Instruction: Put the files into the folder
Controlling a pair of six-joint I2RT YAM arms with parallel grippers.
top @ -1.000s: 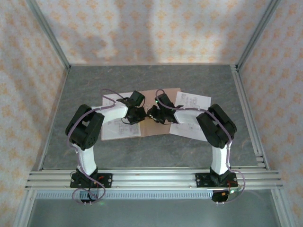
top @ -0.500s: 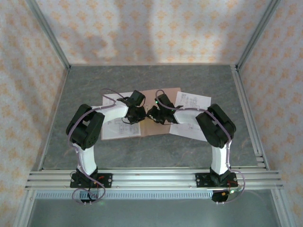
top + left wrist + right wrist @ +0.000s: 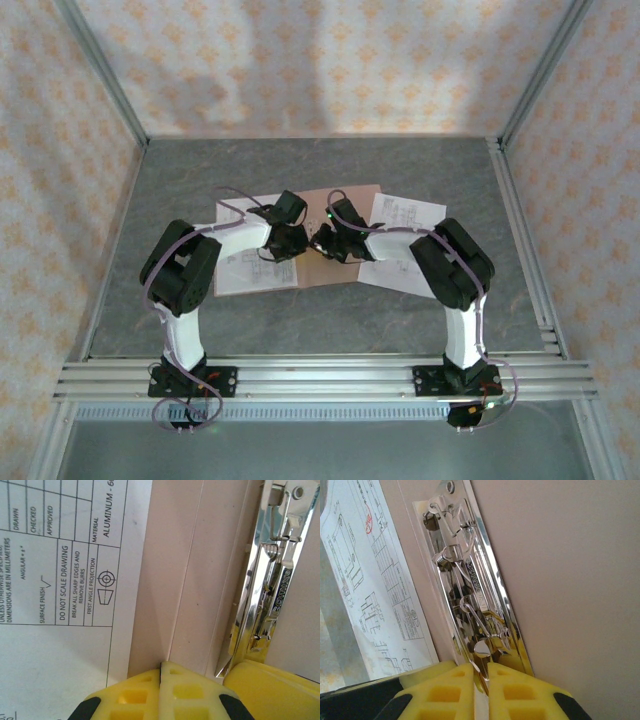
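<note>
The pinkish-brown folder (image 3: 352, 197) lies open in the middle of the table, its shiny metal clip (image 3: 465, 595) running along the spine. One printed sheet of the files (image 3: 250, 273) lies on the folder's left, another (image 3: 408, 215) on its right. My left gripper (image 3: 161, 664) is shut, and its yellow fingertips rest on the folder's inner card (image 3: 200, 555) beside the sheet's title block (image 3: 75, 575). My right gripper (image 3: 480, 667) is shut on the near end of the metal clip. Seen from above, both grippers (image 3: 300, 243) (image 3: 322, 243) meet over the folder's centre.
Grey stone-patterned table (image 3: 320, 165) with free room behind and in front of the papers. Patterned walls and aluminium posts (image 3: 100, 70) enclose it. An aluminium rail (image 3: 320, 375) runs along the near edge by the arm bases. The right gripper's yellow finger (image 3: 275, 687) shows in the left wrist view.
The right gripper has closed a little further over the folder's middle. Papers and folder have not moved.
</note>
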